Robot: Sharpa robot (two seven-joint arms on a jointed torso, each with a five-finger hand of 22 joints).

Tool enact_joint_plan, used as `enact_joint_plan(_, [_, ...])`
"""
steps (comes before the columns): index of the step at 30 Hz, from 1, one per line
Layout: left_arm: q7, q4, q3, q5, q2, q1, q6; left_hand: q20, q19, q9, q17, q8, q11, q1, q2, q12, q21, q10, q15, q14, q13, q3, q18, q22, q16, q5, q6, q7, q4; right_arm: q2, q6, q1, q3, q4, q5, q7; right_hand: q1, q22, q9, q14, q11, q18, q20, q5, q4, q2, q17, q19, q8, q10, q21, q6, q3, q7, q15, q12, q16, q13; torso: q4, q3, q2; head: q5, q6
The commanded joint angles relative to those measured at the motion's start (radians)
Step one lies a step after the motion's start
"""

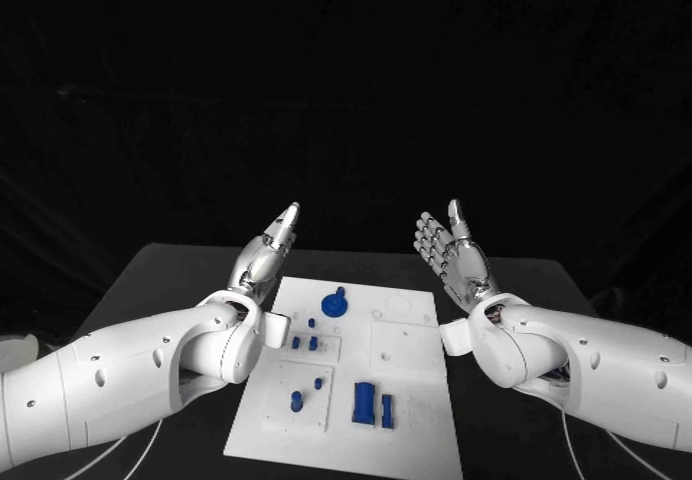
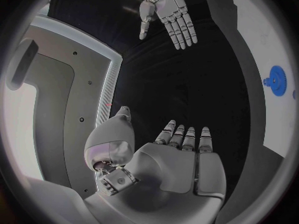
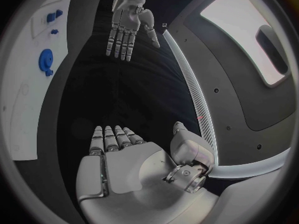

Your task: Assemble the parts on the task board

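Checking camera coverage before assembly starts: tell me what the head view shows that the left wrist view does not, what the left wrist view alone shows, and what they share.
Head view alone: the whole task board on the black table, with small blue pegs near its middle and the blue rectangular blocks at its near end.

Left wrist view alone: the left hand's palm side, fingers straight and together.

Shared: both hands raised and holding nothing, the left hand and the right hand, the blue gear, and part of the board.

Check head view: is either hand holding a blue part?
No: left hand and right hand hover open above the task board, holding nothing.
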Motion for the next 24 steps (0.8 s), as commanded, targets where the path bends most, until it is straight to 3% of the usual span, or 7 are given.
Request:
enact_joint_plan(1, [-0.055,0.014,0.013,0.128,0.006,-0.002,-0.156,-0.03,0.001,-0.002,-0.001,-0.007,0.009,-0.163,-0.011,-0.06,-0.006,-0.003,-0.009,0.003,-0.002,0.097,-0.059,-0.002,-0.004,-0.032,-0.044,0.002,-0.04,0.013,-0.188,0.007,0.01,0.004,0.119,-0.002,-0.005,-0.002,-0.001,0.0,0.004,-0.006,-0.005,-0.003,-0.004,0.0,-0.002,0.0,-0.003,-0.001,-0.004,0.0,0.0,0.004,-0.005,-0.004,-0.003,-0.001,-0.007,0.0298,0.001,-0.002,0.052])
enact_joint_plan(2, [-0.058,0.017,0.017,0.136,0.007,-0.002,-0.165,-0.101,0.001,-0.002,-0.001,-0.007,0.009,-0.175,-0.011,-0.06,-0.006,-0.003,-0.009,0.003,-0.002,0.097,-0.059,-0.002,-0.004,-0.103,-0.048,0.002,-0.045,0.017,-0.204,0.009,0.013,0.005,0.128,-0.002,-0.005,-0.002,-0.001,0.0,0.004,-0.006,-0.005,-0.003,-0.004,0.0,-0.002,0.0,-0.003,-0.001,-0.004,0.0,0.0,0.004,-0.005,-0.004,-0.003,-0.001,-0.0076,0.0326,0.001,-0.003,0.059])
enact_joint_plan(4, [-0.064,0.021,0.024,0.149,0.009,-0.002,-0.181,-0.101,0.001,-0.002,-0.001,-0.007,0.009,-0.205,-0.011,-0.06,-0.006,-0.003,-0.009,0.003,-0.002,0.097,-0.059,-0.002,-0.004,-0.103,-0.056,0.002,-0.052,0.024,-0.233,0.012,0.02,0.006,0.146,-0.003,-0.005,-0.002,-0.001,0.0,0.004,-0.006,-0.005,-0.003,-0.004,0.0,-0.002,0.0,-0.003,-0.001,-0.004,0.0,0.0,0.004,-0.005,-0.004,-0.003,-0.001,-0.0089,0.038,0.001,-0.003,0.072])
enact_joint_plan(5, [-0.065,0.022,0.025,0.151,0.01,-0.002,-0.184,-0.101,0.001,-0.002,-0.001,-0.007,0.009,-0.217,-0.011,-0.06,-0.006,-0.003,-0.009,0.003,-0.002,0.097,-0.059,-0.002,-0.004,-0.103,-0.06,0.002,-0.124,0.026,-0.242,0.013,0.022,0.007,0.152,-0.003,-0.005,-0.002,-0.001,0.0,0.004,-0.006,-0.005,-0.003,-0.004,0.0,-0.002,0.0,-0.003,-0.001,-0.004,0.0,0.0,0.004,-0.005,-0.004,-0.003,-0.001,-0.0092,0.0395,0.001,-0.004,0.076])
enact_joint_plan(10, [-0.065,0.022,0.026,0.152,0.01,-0.002,-0.185,-0.101,0.001,-0.002,-0.001,-0.007,0.009,-0.274,-0.011,-0.06,-0.006,-0.003,-0.009,0.003,-0.002,0.097,-0.059,-0.002,-0.004,-0.103,-0.073,0.002,-0.124,0.03,-0.258,0.015,0.026,0.008,0.161,-0.003,-0.005,-0.002,-0.001,0.0,0.004,-0.006,-0.005,-0.003,-0.004,0.0,-0.002,0.0,-0.003,-0.001,-0.004,0.0,0.0,0.004,-0.005,-0.004,-0.003,-0.001,-0.0097,0.0417,0.001,-0.004,0.081])
enact_joint_plan(11, [-0.065,0.022,0.026,0.152,0.01,-0.002,-0.185,-0.101,0.001,-0.002,-0.001,-0.007,0.009,-0.284,-0.011,-0.06,-0.006,-0.003,-0.009,0.003,-0.002,0.097,-0.059,-0.002,-0.004,-0.103,-0.146,0.002,-0.124,0.03,-0.258,0.015,0.026,0.008,0.161,-0.003,-0.005,-0.002,-0.001,0.0,0.004,-0.006,-0.005,-0.003,-0.004,0.0,-0.002,0.0,-0.003,-0.001,-0.004,0.0,0.0,0.004,-0.005,-0.004,-0.003,-0.001,-0.0097,0.0417,0.001,-0.004,0.081])
enact_joint_plan(24, [-0.065,0.022,0.026,0.152,0.01,-0.002,-0.185,-0.101,0.001,-0.002,-0.001,-0.007,0.009,-0.375,-0.011,-0.06,-0.006,-0.003,-0.009,0.003,-0.002,0.097,-0.059,-0.002,-0.004,-0.103,-0.146,0.002,-0.124,0.03,-0.258,0.015,0.026,0.008,0.161,-0.003,-0.005,-0.002,-0.001,0.0,0.004,-0.006,-0.005,-0.003,-0.004,0.0,-0.002,0.0,-0.003,-0.001,-0.004,0.0,0.0,0.004,-0.005,-0.004,-0.003,-0.001,-0.0097,0.0417,0.001,-0.004,0.081])
